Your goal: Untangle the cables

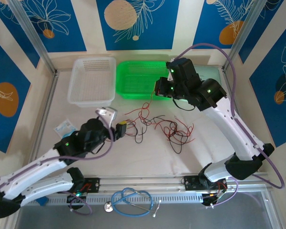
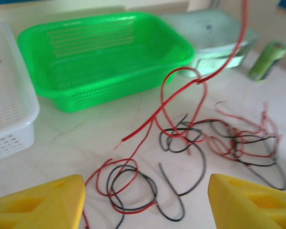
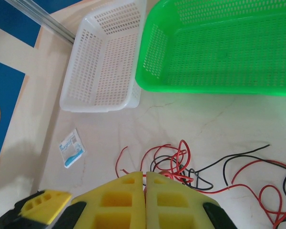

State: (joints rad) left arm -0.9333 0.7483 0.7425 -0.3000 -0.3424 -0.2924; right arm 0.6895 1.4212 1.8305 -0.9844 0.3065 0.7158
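Right gripper (image 3: 144,173) pinches a thin red cable (image 2: 239,40) up beside the green plastic basket (image 2: 105,52) (left gripper (image 2: 146,188) spread wide, tangle (image 2: 181,136) just ahead).

Lots of bare desk (image 1: 148,160) in the lower middle of the top view, just below the cables (image 1: 158,125). Top middle's walled off by the white basket (image 1: 93,81) and green basket (image 1: 136,78), right beside each other. Little packet (image 1: 64,128) sits center-left.

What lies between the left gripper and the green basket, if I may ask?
In the left wrist view, the tangled red and black cables lie on the table between the left gripper and the green basket.
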